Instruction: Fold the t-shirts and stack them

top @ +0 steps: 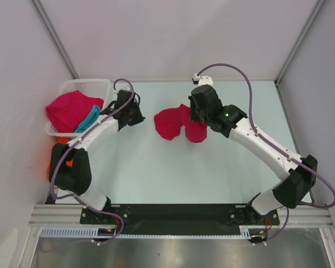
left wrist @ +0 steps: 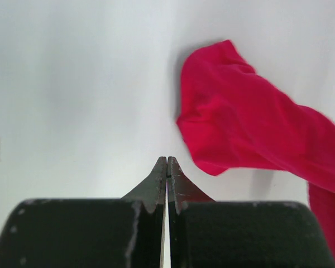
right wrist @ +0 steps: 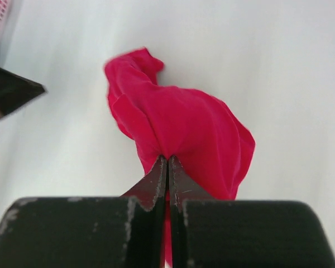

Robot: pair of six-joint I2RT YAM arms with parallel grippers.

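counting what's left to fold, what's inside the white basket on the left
A crumpled crimson t-shirt fills most of the white basket, with a teal t-shirt wedged against its near right side. Whatever lies beneath those two is covered and cannot be seen.

My top camera looks down on the table [top: 156, 178] from above and behind me. Both wrist cameras sit close behind their fingers [left wrist: 154, 187], facing one red shirt [right wrist: 184, 128].
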